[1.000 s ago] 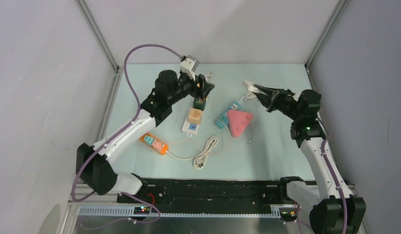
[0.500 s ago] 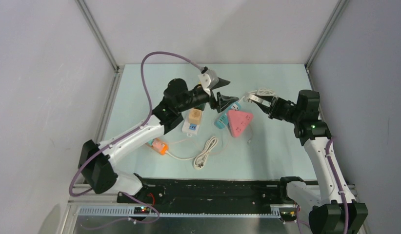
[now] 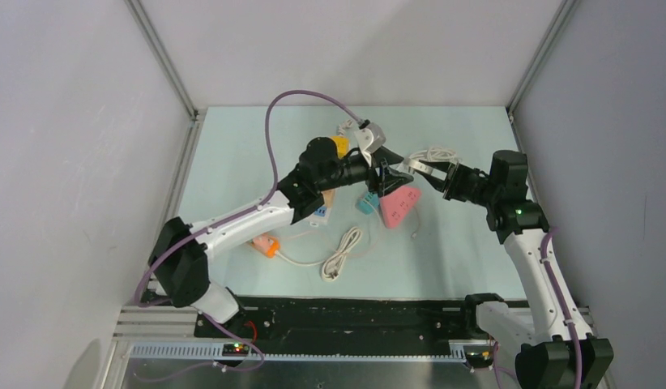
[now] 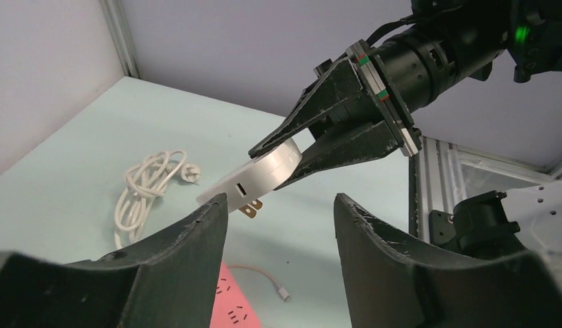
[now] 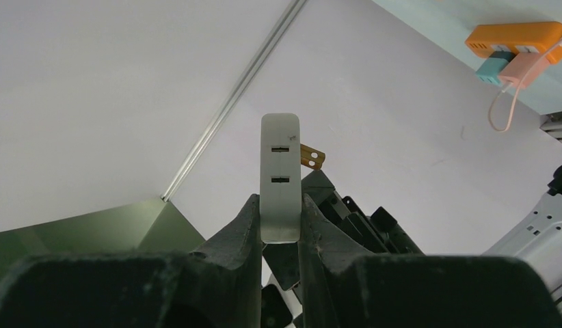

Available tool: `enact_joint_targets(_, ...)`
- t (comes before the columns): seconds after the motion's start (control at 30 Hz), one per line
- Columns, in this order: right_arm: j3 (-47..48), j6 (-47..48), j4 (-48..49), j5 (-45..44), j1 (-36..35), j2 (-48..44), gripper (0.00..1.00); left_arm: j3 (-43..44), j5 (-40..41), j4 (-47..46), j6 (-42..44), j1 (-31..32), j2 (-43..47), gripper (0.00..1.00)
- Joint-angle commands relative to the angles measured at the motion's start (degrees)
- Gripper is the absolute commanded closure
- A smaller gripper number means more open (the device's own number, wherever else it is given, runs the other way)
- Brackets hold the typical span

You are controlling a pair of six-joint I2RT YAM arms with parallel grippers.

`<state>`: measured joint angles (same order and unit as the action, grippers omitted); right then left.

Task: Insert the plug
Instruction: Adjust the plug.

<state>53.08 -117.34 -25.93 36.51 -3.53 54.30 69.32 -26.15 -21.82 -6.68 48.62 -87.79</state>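
Right end effector point(image 4: 278, 161) is clamped on the white plug adapter, prongs exposed. Left end effector point(image 4: 279, 205) faces it above the counter point(image 4: 73, 154), jaws wide and holding nothing.

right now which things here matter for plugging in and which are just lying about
Job: white plug, right gripper holding it, open left gripper facing it.
Lying about for now: pink power strip, teal power strip, orange power strip, coiled cable.

You have the plug point(image 4: 264, 174) in the right pincer point(image 3: 423, 170), above the rightmost power strip point(image 3: 399, 203). The left pincer point(image 3: 392, 174) sits just left of it; the coiled cable point(image 3: 342, 255) lies nearer the bases.
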Motion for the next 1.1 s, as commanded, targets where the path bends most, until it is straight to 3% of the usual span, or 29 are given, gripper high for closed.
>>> enact_joint_targets(0.0,1.5,-9.6,0.6,0.9,-0.1,-1.4,1.00,1.2,-1.2,-1.9,-2.6,-0.1,-1.7,0.39)
enact_joint_targets(0.5,1.5,-9.9,2.7,0.6,-0.9,-1.5,1.00,3.2,6.8,-1.6,-4.1,0.1,-6.5,0.36)
enact_joint_targets(0.93,1.4,-9.2,3.5,0.2,-1.3,-1.2,1.00,5.5,4.9,-1.7,-8.7,-0.1,-7.4,0.32)
enact_joint_targets(1.07,1.0,-10.1,5.4,0.4,-1.4,-1.4,1.00,4.8,6.9,-1.6,-8.7,-0.4,-8.5,0.37)
